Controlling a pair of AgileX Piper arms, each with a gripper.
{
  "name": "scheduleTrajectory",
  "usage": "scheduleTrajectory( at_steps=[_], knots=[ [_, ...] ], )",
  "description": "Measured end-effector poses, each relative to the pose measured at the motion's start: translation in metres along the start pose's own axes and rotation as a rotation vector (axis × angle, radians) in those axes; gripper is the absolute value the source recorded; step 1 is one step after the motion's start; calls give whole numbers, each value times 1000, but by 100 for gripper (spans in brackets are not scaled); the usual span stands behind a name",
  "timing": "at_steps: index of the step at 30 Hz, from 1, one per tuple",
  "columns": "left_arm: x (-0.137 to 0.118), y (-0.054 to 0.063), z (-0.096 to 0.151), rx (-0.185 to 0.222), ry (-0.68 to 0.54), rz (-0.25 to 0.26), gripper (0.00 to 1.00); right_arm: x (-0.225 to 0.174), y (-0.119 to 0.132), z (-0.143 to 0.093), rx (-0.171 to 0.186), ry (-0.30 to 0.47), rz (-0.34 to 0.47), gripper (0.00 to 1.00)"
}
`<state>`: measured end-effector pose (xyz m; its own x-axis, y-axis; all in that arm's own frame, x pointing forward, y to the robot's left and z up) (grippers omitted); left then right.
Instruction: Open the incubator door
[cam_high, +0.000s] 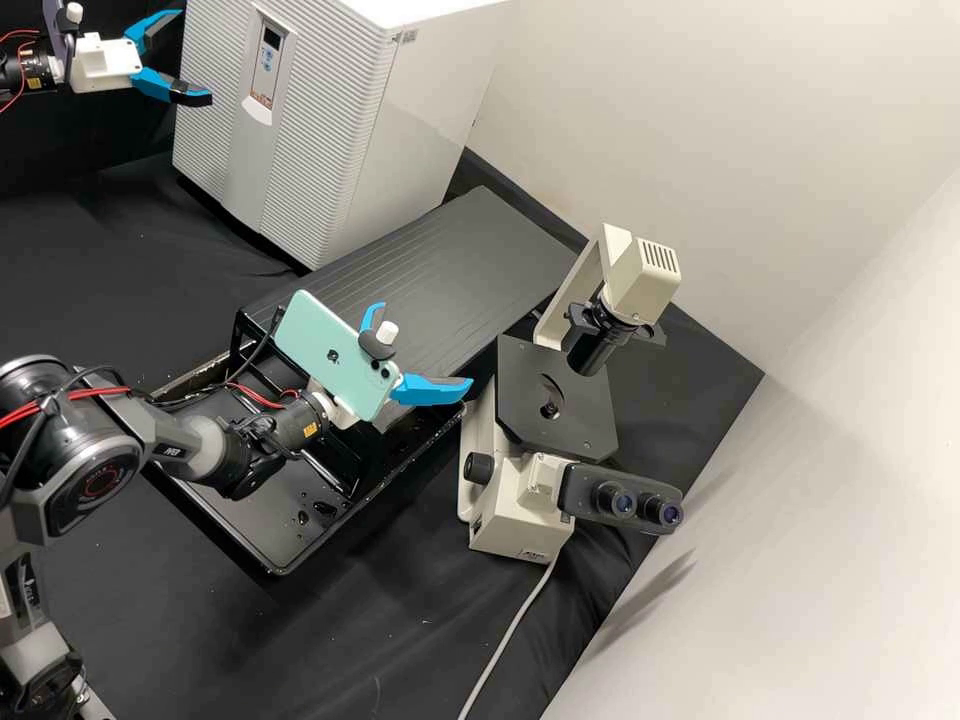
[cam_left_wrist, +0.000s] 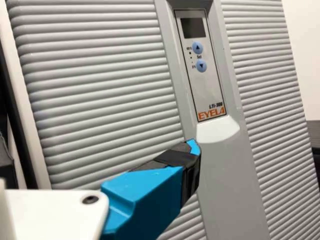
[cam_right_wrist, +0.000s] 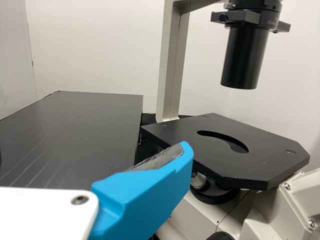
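Blue and spread wide, the fingers of the left gripper (cam_high: 192, 55) point at the front of the incubator (cam_high: 435, 95). One of its fingertips overlaps the edge of the ribbed door (cam_high: 325, 120) in the high view; whether they touch, I cannot tell. The door is shut, its face spreading out ahead of the fingers and to both sides of them. In the left wrist view, the dark-padded tip of one finger appears near the pale handle (cam_left_wrist: 217, 131), which sits just past it on the smooth strip (cam_left_wrist: 212, 170) running down the door. Farther from that tip, beyond the handle, come two round blue buttons (cam_left_wrist: 199, 56) and a dark display (cam_left_wrist: 193, 27).

Well apart from the door, the right gripper (cam_high: 424, 345) also has its fingers wide apart, pointing toward the microscope (cam_high: 515, 515). The microscope's flat black stage (cam_high: 555, 400) lies ahead of those fingertips, with the dark upright tube (cam_high: 592, 350) above it and the eyepieces (cam_high: 640, 505) off to one side. Behind the right fingers, a mint-green phone (cam_high: 330, 350) is mounted at the wrist. Beside them, a long black shelf (cam_high: 440, 260) stretches away toward the incubator. Back past the wrist lies a black tray (cam_high: 250, 515), wet in spots, and around everything spreads black cloth (cam_high: 140, 640). Farthest out, a grey cable (cam_high: 510, 635) trails from the microscope.
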<state>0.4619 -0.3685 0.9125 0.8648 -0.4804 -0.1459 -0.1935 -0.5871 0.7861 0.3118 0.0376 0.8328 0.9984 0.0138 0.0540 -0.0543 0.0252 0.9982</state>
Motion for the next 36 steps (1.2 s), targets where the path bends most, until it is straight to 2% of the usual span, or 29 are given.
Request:
scheduleTrajectory(
  at_steps=[7, 19, 29, 36],
  knots=[
    [2, -14, 1, -26, -4, -17, 100, 0, 0, 0, 0, 0, 0, 100],
    [6, -27, 13, -60, -25, -43, 100, 0, 0, 0, 0, 0, 0, 100],
    [5, -27, 13, -63, -23, -43, 100, 0, 0, 0, 0, 0, 0, 100],
    [4, -33, 13, -73, -22, -50, 100, 0, 0, 0, 0, 0, 0, 100]
  ],
)
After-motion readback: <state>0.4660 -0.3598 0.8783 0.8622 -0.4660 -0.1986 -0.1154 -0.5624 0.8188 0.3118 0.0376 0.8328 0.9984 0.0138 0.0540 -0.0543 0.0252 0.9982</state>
